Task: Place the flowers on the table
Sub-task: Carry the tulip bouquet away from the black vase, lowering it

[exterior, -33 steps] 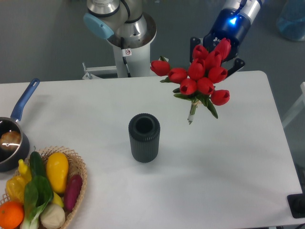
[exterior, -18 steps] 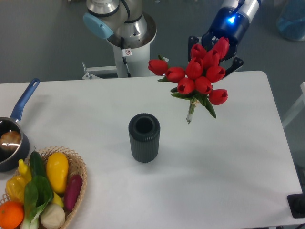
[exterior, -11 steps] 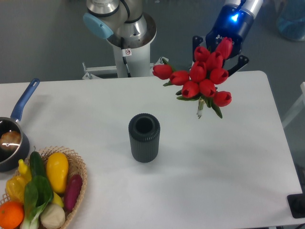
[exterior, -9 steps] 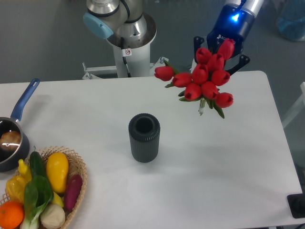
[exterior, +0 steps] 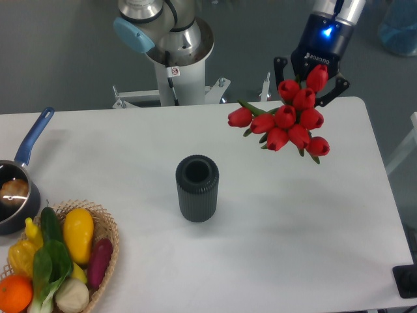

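Flowers (exterior: 290, 120) moved right vs earlier; fingers (exterior: 311, 77) gripping bunch, held above table (exterior: 273, 215).

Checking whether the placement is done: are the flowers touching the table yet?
Apart. The camera view shows the flowers held up in the gripper, their buds hanging above the table, with no stem resting on it.

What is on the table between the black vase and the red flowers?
Nothing: the camera shows only bare white table between the vase and the flowers.
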Controlling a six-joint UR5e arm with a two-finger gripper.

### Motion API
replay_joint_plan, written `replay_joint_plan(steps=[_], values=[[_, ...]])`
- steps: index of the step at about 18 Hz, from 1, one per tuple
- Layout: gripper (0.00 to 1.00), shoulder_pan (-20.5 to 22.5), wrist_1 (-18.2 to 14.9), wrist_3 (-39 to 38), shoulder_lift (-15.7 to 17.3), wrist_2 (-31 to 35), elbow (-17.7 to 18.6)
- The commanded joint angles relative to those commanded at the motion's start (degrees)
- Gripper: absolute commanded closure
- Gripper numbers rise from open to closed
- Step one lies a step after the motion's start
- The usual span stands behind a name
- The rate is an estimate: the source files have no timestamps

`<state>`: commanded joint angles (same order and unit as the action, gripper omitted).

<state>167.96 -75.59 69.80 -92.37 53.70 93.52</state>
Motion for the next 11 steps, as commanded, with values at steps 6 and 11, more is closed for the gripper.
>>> replay_joint_plan(steps=[6,11], values=[[0.66,-1.1,0.0,-4.5,-3.5,4.1,-0.2],[0.66,-2.0,1.8,-4.2,-9.7,5.1,-0.7]])
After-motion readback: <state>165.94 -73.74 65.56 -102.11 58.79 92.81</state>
